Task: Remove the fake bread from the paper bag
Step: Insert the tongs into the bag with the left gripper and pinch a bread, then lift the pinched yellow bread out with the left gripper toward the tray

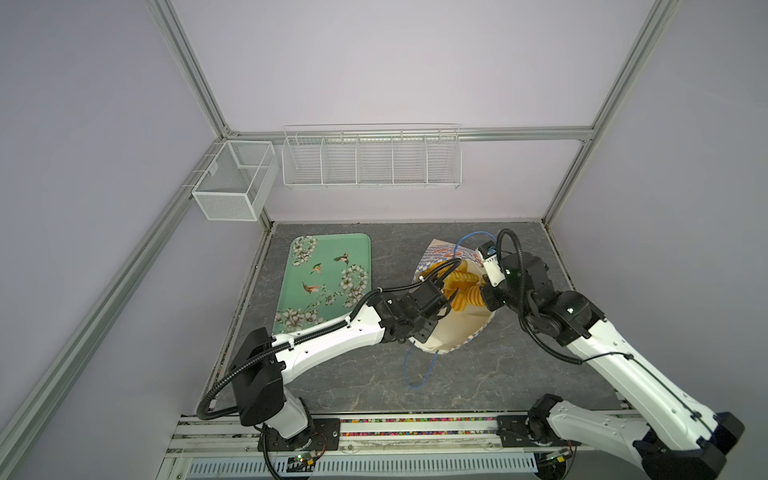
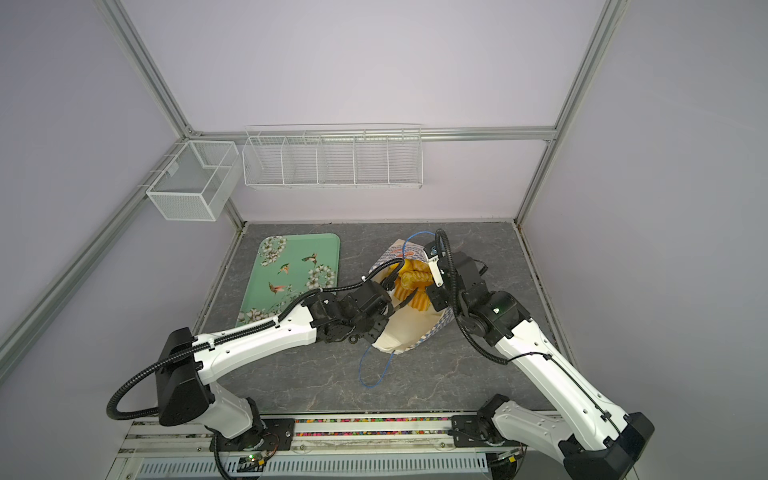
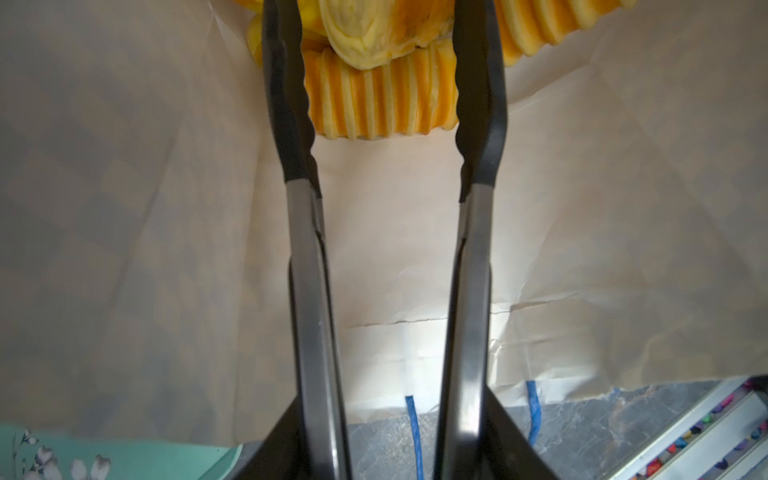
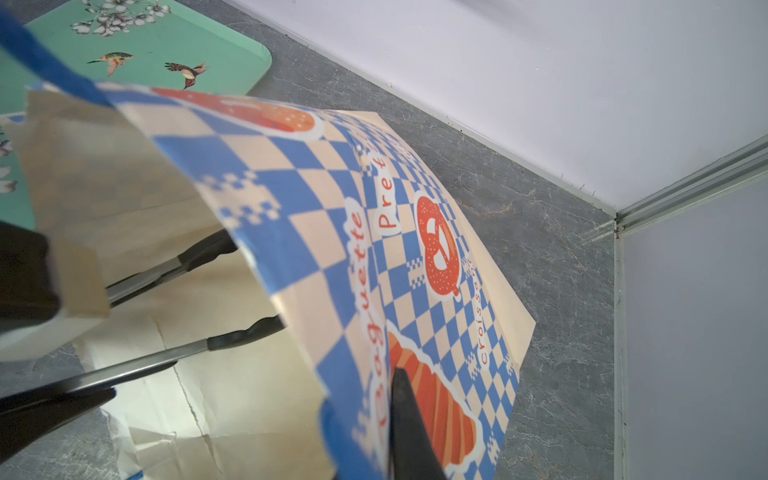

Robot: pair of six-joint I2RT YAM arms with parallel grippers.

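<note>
Left gripper (image 1: pixel 451 296): jaws parted, straddling ribbed fake bread (image 1: pixel 465 279) at twelve o'clock, loaf crosswise; right gripper (image 1: pixel 485 290) clamped on paper bag (image 1: pixel 453 332).

soft even light in both top views, faint shadows on grey marbled tabletop (image 1: pixel 374 386) beside blue-and-white checked paper bag (image 1: pixel 457 328). left wrist view: light glows through bag's cream wall. right wrist view: bag's nearest rim and blue cord handle (image 4: pixel 41 58) blurred.
</note>
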